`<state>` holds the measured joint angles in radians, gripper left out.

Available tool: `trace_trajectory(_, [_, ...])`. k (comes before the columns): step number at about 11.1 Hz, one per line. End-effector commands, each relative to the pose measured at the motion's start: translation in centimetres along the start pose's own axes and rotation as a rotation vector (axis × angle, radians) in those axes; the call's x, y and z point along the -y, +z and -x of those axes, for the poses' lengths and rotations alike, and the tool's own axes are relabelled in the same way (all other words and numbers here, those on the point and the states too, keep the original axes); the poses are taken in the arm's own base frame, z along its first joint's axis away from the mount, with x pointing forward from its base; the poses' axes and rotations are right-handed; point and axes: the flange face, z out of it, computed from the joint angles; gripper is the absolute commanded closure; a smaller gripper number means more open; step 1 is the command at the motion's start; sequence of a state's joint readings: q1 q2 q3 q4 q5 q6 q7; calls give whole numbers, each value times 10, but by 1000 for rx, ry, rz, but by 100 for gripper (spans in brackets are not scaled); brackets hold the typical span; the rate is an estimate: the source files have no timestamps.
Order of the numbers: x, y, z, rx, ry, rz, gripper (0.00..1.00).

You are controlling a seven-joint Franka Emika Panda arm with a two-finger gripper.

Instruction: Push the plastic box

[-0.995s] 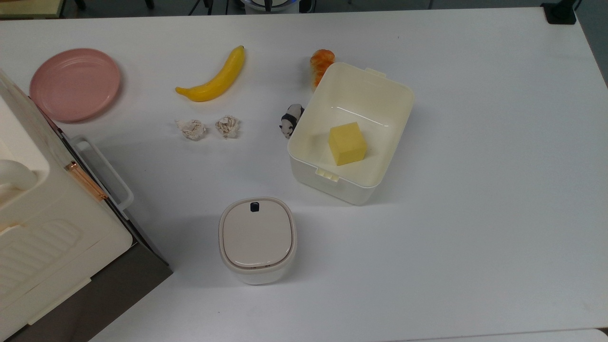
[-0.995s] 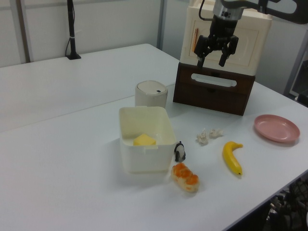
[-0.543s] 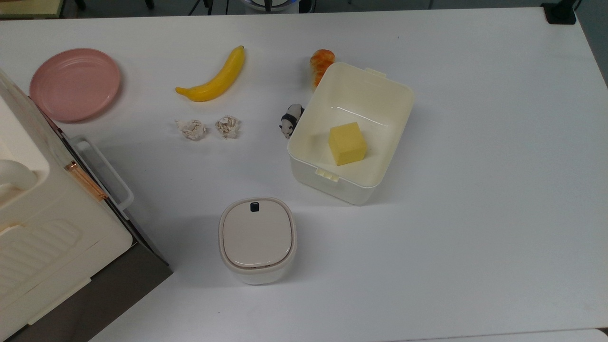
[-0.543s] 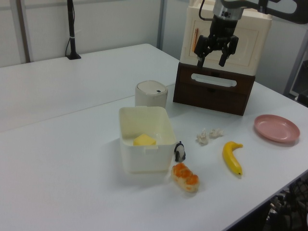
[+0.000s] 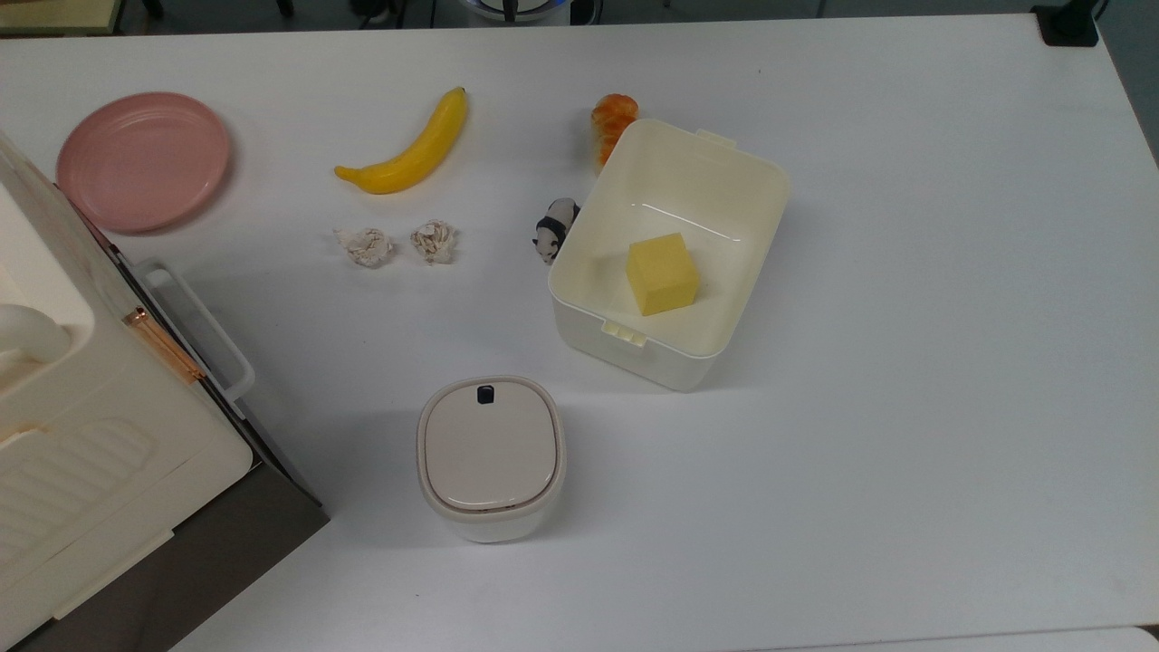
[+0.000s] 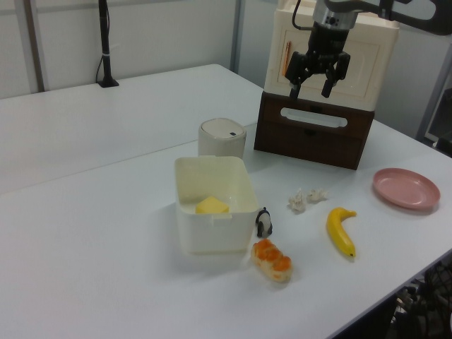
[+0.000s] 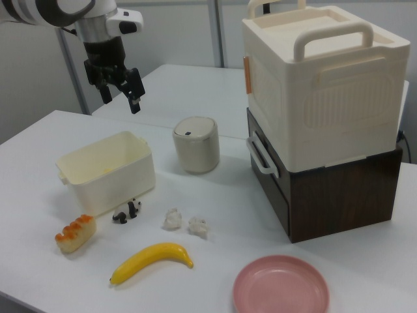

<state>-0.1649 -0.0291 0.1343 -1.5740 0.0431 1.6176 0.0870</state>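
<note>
gripper [image 7: 118, 92]: fingers apart, raised in air | plastic box [image 7: 107, 171]: on table, below, well apart

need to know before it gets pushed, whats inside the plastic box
The plastic box is open-topped and holds one yellow cube on its floor, nearer the latch-tab end. The rest of the floor looks bare in the top view; nothing covers it.
</note>
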Motion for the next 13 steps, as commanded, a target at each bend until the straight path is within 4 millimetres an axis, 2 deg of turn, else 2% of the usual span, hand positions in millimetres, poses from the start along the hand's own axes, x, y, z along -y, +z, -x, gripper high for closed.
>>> trace_trajectory(1, [6, -2, 2, 5, -77, -16, 0])
trace_trajectory(3, [3, 3, 2, 14, -236, -16, 0])
trace_trajectory(7, [4, 37, 5, 92, -693, 2, 0])
trace_trajectory(10, [13, 74, 9, 171, -955, 26, 0])
trace_trajectory(13, [46, 140, 18, 140, -1049, 76, 0])
